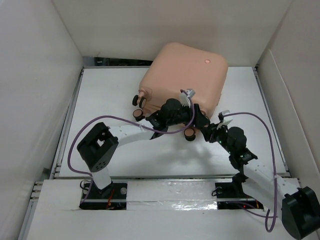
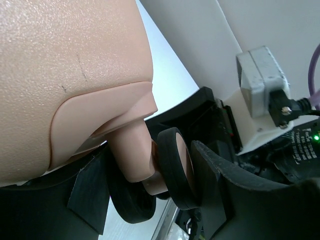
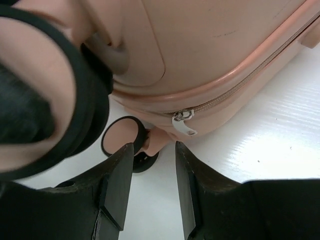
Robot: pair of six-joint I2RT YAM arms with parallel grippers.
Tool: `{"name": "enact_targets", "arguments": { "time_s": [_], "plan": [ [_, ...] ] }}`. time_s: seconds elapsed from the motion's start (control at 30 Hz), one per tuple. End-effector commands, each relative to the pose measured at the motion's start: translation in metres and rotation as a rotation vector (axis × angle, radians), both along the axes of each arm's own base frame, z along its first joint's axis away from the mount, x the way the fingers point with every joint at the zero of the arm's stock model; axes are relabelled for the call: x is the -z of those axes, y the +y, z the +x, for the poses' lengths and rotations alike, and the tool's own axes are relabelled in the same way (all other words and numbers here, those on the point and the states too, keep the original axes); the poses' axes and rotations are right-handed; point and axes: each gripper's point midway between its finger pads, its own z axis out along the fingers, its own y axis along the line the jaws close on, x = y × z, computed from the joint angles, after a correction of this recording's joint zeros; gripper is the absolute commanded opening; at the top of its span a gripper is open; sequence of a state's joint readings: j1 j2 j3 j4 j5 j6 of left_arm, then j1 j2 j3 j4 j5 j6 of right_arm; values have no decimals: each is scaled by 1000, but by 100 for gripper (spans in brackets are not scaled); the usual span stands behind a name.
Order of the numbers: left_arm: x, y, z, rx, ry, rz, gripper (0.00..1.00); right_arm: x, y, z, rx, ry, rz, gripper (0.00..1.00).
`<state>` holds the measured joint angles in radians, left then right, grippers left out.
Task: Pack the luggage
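Left tool point(image 2: 155, 197) apparently clamped on luggage point(image 1: 182, 75) wheel point(image 2: 175, 167), right tool point(image 3: 155, 167) narrowly parted beside zipper pull point(image 3: 184, 123)

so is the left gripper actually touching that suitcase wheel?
Touching. Left wrist view: the left gripper straddles the wheel, whose black rim presses flush against one finger, with no gap visible.

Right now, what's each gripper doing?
Left gripper: closed on a wheel of the luggage.
Right gripper: open, holding nothing.
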<state>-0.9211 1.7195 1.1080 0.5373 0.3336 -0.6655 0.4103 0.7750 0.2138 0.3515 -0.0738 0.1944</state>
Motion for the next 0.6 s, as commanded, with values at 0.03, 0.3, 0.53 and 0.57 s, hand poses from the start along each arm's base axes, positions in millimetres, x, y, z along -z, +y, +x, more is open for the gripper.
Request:
{"name": "enact_targets", "arguments": {
  "time_s": [0.03,0.3,0.53,0.57],
  "plan": [
    [-101,-16,-38,186,-223,-259,0,-29,1,24,24,-114,3,45],
    [-97,-18,-41,209,-216,-260,0,-44,-12,41,114,-182,-3,41],
    [-99,-17,-44,219,-209,-274,0,-36,-20,50,189,-175,33,37],
    [-100,-17,-44,219,-209,-276,0,-35,-24,52,223,-173,49,35]
  ]
}}
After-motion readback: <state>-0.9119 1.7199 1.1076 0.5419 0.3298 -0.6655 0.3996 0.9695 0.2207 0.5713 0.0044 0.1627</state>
